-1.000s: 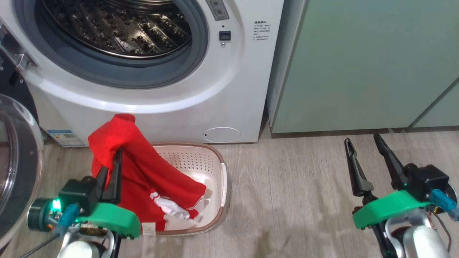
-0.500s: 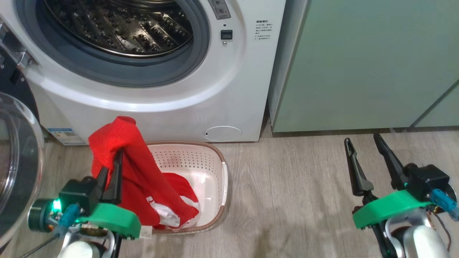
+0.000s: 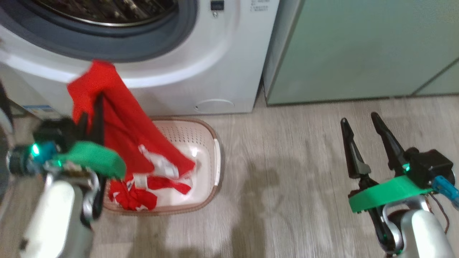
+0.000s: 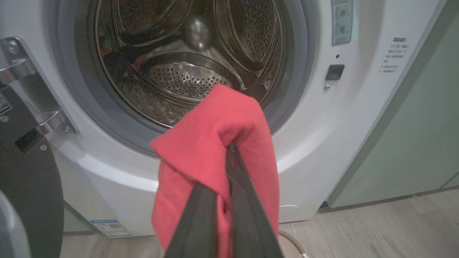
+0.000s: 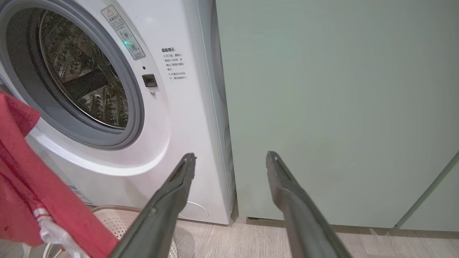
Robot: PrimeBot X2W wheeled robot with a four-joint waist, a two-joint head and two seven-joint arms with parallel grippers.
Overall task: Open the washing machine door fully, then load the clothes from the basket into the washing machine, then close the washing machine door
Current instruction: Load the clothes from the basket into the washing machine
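Loading is under way: the left hand (image 4: 229, 150), pinched shut on the clothes (image 4: 211, 122), holds them near the open drum (image 4: 186, 75), their tail in the basket (image 3: 200, 132), so next comes a push far inside and a release, right hand (image 3: 358, 117) gaping empty.

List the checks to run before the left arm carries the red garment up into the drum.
1. The left gripper is shut on the clothes: ok.
2. The clothes hang clear of the basket: not ok, their lower end lies inside it.
3. The washing machine door is swung aside: ok.
4. The drum mouth is unobstructed: ok.
5. The right gripper is open, off to the side over the floor: ok.
6. Fabric free of snags on the basket: cannot tell.
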